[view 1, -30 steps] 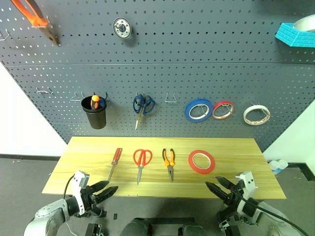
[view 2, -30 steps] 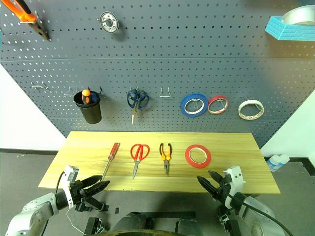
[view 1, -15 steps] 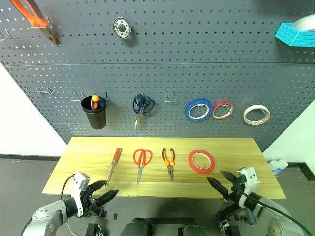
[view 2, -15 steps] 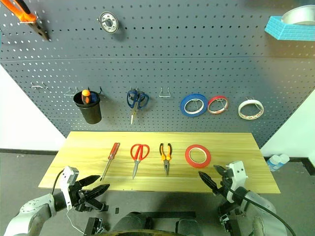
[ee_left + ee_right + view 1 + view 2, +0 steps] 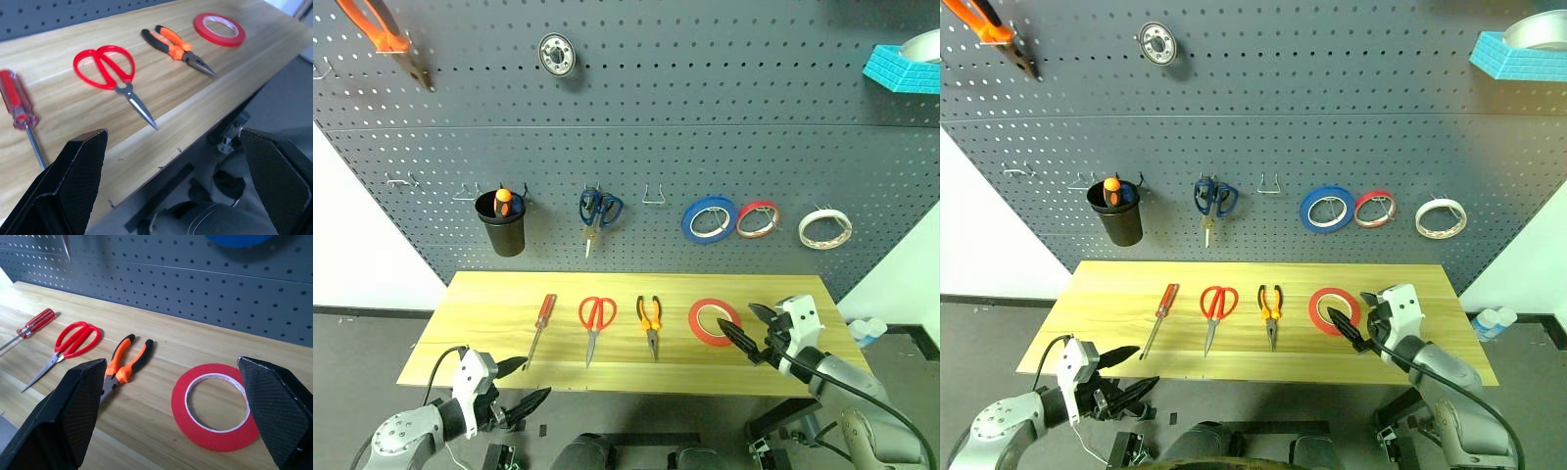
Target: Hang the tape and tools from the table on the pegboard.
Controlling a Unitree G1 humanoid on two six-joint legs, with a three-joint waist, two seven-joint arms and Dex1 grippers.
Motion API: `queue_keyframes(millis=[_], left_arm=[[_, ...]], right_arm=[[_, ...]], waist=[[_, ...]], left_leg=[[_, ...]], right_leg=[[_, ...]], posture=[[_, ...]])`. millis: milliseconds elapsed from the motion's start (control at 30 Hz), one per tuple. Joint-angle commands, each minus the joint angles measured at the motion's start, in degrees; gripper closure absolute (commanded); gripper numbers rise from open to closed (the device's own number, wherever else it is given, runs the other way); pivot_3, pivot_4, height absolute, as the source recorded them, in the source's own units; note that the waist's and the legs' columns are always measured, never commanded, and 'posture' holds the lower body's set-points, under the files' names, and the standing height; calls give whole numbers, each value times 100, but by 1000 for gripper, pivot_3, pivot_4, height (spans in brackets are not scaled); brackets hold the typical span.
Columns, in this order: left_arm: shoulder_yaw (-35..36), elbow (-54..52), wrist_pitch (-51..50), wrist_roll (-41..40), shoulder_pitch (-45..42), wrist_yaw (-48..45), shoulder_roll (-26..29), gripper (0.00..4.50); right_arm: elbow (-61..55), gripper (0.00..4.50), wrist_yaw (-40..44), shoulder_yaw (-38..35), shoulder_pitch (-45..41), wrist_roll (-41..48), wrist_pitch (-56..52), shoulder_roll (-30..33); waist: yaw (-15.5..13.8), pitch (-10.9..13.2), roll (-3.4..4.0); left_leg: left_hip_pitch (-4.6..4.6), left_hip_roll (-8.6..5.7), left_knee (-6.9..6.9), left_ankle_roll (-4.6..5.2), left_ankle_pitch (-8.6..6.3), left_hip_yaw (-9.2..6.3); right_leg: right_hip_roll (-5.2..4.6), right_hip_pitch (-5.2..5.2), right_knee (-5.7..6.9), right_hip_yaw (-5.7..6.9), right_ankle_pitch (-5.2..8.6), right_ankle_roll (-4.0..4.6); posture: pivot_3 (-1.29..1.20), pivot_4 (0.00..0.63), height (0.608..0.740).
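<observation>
**Tape and three tools on the bench, nothing hung yet**

Near edge: left gripper (image 5: 522,395) hangs above the bench (image 5: 489,367) front, jaws spread, empty. Right gripper (image 5: 742,334) hovers just beside the tape (image 5: 714,321), jaws spread, empty.

On the bench, in a row: screwdriver (image 5: 541,321), slim, clear red handle; scissors (image 5: 595,319), red loops, blades shut; pliers (image 5: 649,320), orange-and-black handles; tape, flat red-orange ring with a wide open centre.

Behind: pegboard (image 5: 636,147), one bare hook (image 5: 653,196) beside the blue-handled scissors (image 5: 598,210).

Risk, as judged: tape lies flat, so a pinch on its thin rim could skid it along the wood; a tilted ring may miss the hook.
</observation>
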State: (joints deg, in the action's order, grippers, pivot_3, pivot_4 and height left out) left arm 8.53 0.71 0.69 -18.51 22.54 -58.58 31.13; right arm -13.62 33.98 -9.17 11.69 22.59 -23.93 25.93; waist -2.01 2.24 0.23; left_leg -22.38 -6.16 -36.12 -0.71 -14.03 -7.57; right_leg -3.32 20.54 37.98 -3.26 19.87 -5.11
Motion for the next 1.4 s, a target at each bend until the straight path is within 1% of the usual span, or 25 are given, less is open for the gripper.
queue_keyframes(millis=[33,100,233,367,400,433,467,500,533,567,667,767,900,1100,1400], left_arm=[[-13,-366,213,41,134,-70,160,0],[27,-446,450,102,195,-32,178,0],[209,-461,1239,167,233,167,44,0],[159,-401,1519,63,235,89,53,0],[-9,-356,1539,266,-283,246,10,0],[-307,-146,1259,418,-1159,440,-201,0],[-534,41,1056,518,-1794,570,-380,0],[-674,229,934,579,-2215,637,-513,0],[-725,350,874,590,-2390,647,-585,0],[-752,457,866,568,-2452,651,-665,0],[-883,652,739,509,-2549,714,-817,0],[-1028,732,480,509,-2580,768,-938,0],[-1127,705,293,471,-2562,797,-1006,0],[-1225,680,158,520,-2495,786,-972,0],[-1398,752,170,606,-2356,816,-1014,0]], right_arm=[[-366,21,-249,139,-84,-92,-198,-36],[-356,21,-443,248,-196,-194,-323,-90],[-212,21,-763,503,-521,-407,-559,-220],[-11,21,-958,732,-805,-567,-754,-368],[84,21,-1021,804,-905,-605,-841,-421],[189,21,-1108,928,-1038,-686,-1036,-455],[285,21,-1168,1007,-1162,-715,-1213,-509],[340,21,-1184,1046,-1243,-710,-1313,-554],[357,21,-1190,1060,-1290,-701,-1389,-580],[388,21,-1199,1140,-1358,-750,-1476,-571],[441,21,-1219,1282,-1535,-788,-1739,-563],[397,21,-1169,1328,-1588,-802,-1855,-535],[428,21,-1164,1316,-1618,-850,-1890,-506],[624,21,-1232,1295,-1721,-958,-1872,-563],[663,21,-1417,1358,-1821,-1055,-2112,-764]], waist=[[11,29,2],[11,80,6],[16,130,14],[46,147,11],[43,154,11],[-11,166,16],[-98,179,30],[-153,183,25],[-143,178,13],[-57,168,9],[310,161,14],[462,176,-9],[470,181,-16],[450,195,-16],[453,258,-10]], left_leg=[[0,0,0,0,0,1],[-1,1,1,0,0,1],[-6,1,3,1,0,1],[-7,0,9,12,7,1],[-8,0,10,13,8,1],[-6,-1,10,14,8,1],[-9,-2,5,14,9,-3],[-13,-2,-6,9,14,-7],[-14,1,-7,1,21,-7],[-11,3,-8,-5,29,-7],[10,-2,5,12,22,23],[-14,-1,21,24,12,21],[-25,3,36,22,13,17],[-9,1,15,21,12,17],[-10,1,17,21,12,15]], right_leg=[[-1,0,0,-1,1,1],[-1,0,0,-1,2,3],[-1,7,0,-1,2,4],[-2,14,0,2,3,5],[-2,14,-1,2,3,5],[-2,12,-1,3,3,5],[-3,12,1,13,3,5],[-21,-2,8,49,2,4],[-25,-2,15,65,-1,3],[-20,-1,16,64,-15,1],[-24,-5,13,28,-21,-32],[-23,31,13,28,-15,-42],[-20,51,18,29,-11,-35],[-22,22,17,32,-16,-42],[-23,23,17,32,-16,-42]], posture=[[-54,54,717],[-54,62,717],[-57,65,717],[-62,62,717],[-62,62,717],[-67,63,717],[-69,64,717],[-69,64,717],[-74,68,717],[-79,72,717],[-90,81,717],[-97,87,717],[-95,88,717],[-92,83,717],[-106,107,717]])
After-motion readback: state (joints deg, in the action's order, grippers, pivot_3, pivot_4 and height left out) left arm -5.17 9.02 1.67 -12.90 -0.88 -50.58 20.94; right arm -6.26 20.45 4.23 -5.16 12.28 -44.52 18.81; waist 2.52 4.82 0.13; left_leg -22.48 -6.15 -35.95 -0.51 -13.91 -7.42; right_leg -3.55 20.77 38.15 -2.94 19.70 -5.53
